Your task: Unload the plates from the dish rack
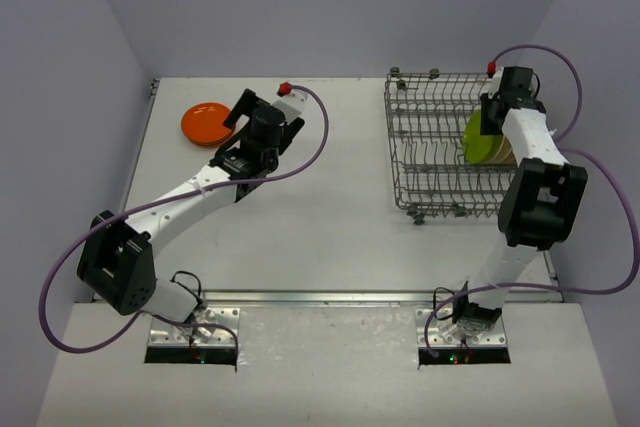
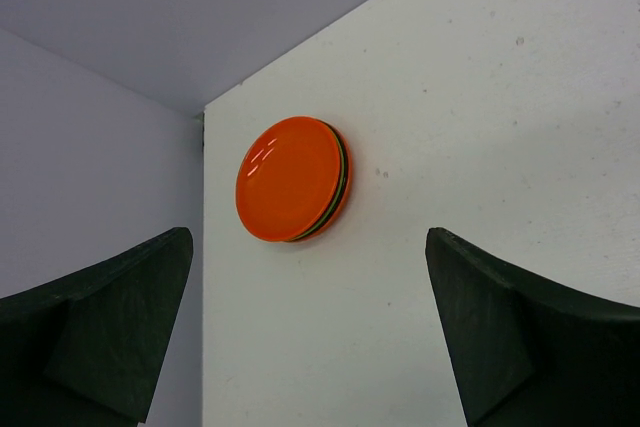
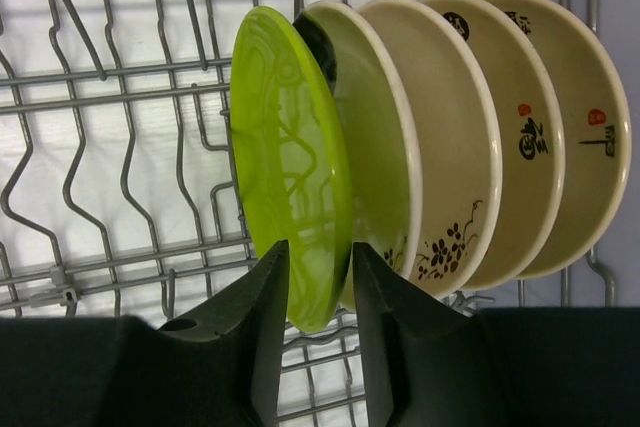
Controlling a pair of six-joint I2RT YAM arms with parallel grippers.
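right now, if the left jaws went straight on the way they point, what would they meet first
Probably the wall beyond the orange plate; depth is unclear, so the table might come first.

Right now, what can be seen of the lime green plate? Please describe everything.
The lime green plate is small, round and glossy, seemingly plastic, with faint pale swirls on its face. It stands on edge in the dish rack, first in a row, with a cream-rimmed plate close behind it. The right gripper's fingers straddle its rim, one on each face; whether they already press it is unclear.
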